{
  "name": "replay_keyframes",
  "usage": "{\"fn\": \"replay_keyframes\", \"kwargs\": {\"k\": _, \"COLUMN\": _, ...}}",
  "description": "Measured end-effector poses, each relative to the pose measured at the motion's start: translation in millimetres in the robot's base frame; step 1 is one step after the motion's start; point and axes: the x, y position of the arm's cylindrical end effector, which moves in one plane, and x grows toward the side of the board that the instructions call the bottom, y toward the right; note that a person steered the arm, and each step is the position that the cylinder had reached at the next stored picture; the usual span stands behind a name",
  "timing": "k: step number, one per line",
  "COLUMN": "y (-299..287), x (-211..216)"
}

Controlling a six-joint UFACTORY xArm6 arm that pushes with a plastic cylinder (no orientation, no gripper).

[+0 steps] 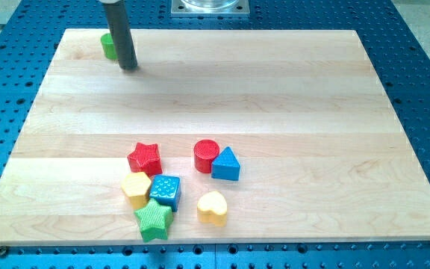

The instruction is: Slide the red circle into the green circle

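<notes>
Well apart from my tip, toward the view's bottom, seven blocks lie on the wooden board. The red star is nearest to it, almost straight below. Under the star, a yellow hexagon, blue cube and green star cluster, touching. Farther to the tip's right lie a red cylinder, a blue triangle and a yellow heart.

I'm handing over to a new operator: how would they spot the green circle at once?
Start at the wooden board's corner at the view's top left. The green circle sits there alone, partly hidden behind the dark rod, my tip just to its right. The only other green block, the green star, lies at the view's bottom.
</notes>
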Motion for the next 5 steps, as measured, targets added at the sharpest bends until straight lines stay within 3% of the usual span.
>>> {"fn": "replay_keyframes", "kwargs": {"k": 1, "y": -51, "x": -30}}
{"fn": "replay_keyframes", "kwargs": {"k": 2, "y": -54, "x": -29}}
{"fn": "replay_keyframes", "kwargs": {"k": 3, "y": 48, "x": -21}}
{"fn": "replay_keyframes", "kwargs": {"k": 4, "y": 181, "x": 16}}
{"fn": "replay_keyframes", "kwargs": {"k": 5, "y": 288, "x": 109}}
